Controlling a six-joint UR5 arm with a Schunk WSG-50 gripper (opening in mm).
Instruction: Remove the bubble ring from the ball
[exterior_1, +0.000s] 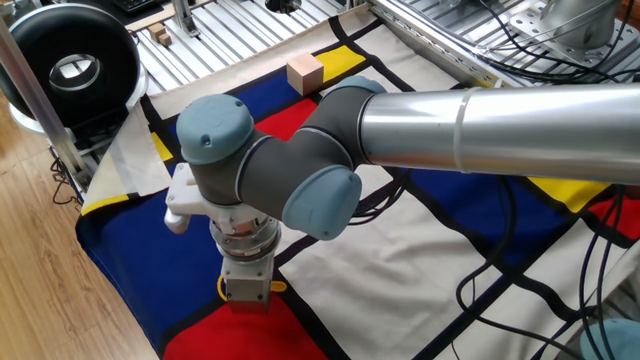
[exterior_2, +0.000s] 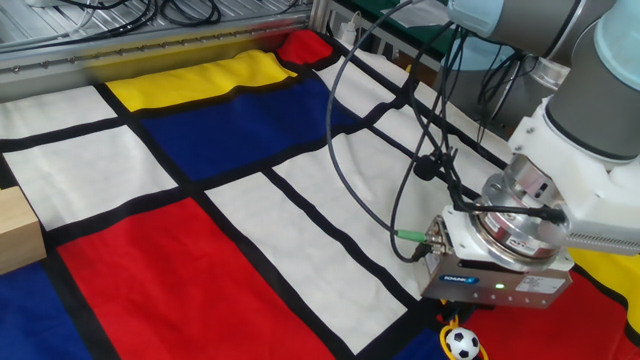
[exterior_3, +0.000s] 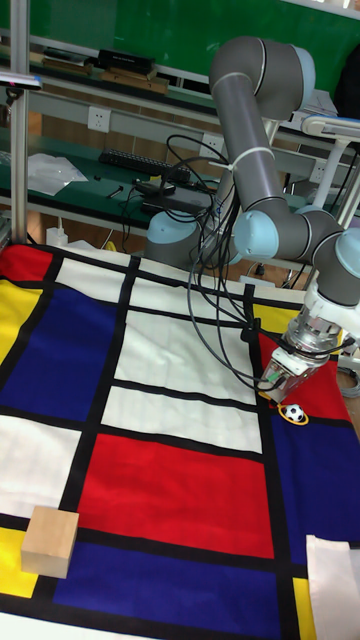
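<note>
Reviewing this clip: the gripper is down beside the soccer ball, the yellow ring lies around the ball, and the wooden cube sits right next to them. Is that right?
Not quite: the wooden cube is not next to them. The tall fixed view shows it far off at the opposite corner of the cloth. The rest holds: the gripper is down beside the ball, and the yellow ring lies around the ball.

Matt cloth (exterior_2: 200, 260), wooden cube (exterior_3: 50, 541), glossy ball (exterior_2: 461, 343)
</note>
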